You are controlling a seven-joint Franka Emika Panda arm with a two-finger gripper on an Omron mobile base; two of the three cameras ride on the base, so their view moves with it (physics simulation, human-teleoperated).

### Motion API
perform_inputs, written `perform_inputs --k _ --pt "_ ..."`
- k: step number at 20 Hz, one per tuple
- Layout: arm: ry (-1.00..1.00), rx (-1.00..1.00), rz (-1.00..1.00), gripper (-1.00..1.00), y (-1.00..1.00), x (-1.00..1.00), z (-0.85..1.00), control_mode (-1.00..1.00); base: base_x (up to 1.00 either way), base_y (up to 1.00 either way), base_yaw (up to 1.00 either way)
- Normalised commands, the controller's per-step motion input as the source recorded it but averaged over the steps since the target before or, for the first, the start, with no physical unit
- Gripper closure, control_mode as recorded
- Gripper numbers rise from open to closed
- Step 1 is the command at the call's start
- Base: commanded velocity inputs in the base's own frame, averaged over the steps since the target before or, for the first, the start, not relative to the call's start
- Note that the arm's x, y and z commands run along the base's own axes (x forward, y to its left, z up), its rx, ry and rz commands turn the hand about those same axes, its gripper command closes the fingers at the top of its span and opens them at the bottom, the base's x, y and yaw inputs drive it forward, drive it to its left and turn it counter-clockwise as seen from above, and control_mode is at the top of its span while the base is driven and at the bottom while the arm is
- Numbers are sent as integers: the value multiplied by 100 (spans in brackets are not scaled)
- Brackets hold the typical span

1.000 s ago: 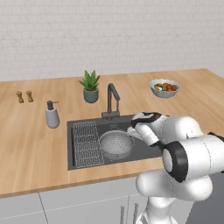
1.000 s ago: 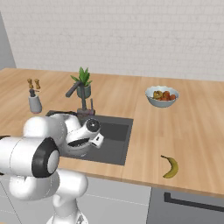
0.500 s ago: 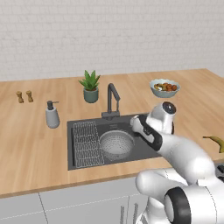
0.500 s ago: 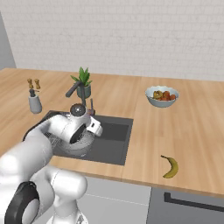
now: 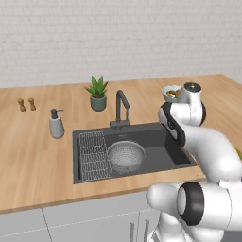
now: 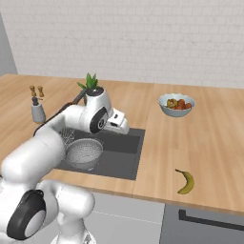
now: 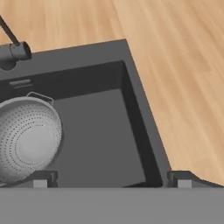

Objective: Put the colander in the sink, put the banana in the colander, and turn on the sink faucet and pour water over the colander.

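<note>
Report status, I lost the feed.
Gripper jaws open, empty, above sink. Colander in basin. Banana on counter, right of sink. Path clear.

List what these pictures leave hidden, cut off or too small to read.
- Banana: clear on the counter in the right base view; in the left base view the arm covers nearly all of it.
- Fruit bowl: partly behind the arm's wrist in the left base view.
- Colander: cut by the left edge of the hand view.
- Sink faucet: its handle position is too small to read.
- End effector: open, just the tips show.
</note>
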Motion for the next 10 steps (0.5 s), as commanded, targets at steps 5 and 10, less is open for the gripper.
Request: perform_inputs --k 5,10 --pt "1 0 0 -100 -100 -36 0 -100 0 0 0" --pt "0 0 0 -100 -100 -59 -8 -100 0 0 0"
